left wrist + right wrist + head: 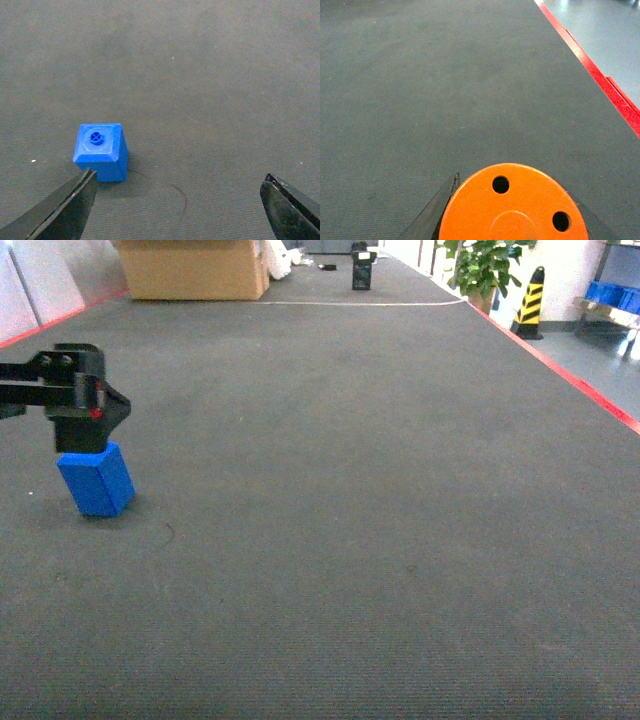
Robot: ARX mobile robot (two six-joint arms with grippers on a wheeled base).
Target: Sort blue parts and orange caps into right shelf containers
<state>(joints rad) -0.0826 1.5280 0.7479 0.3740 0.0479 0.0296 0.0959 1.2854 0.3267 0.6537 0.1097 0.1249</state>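
The dark grey carpeted floor (380,500) carries one blue part (96,479), which sits upright under my left pincer (177,210), jaws spread wide but off-centre, the part beside the left finger. It looks rigid, light and smooth, so I judge its flat opposite sides the place to squeeze. My right pincer (512,220) grips an orange cap (512,205) by its round wall, a hard, likely slippery hold.

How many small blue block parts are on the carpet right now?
1. The small bright-blue boxy block stands on the dark grey carpet under the open left hand. Others may lie outside the views.
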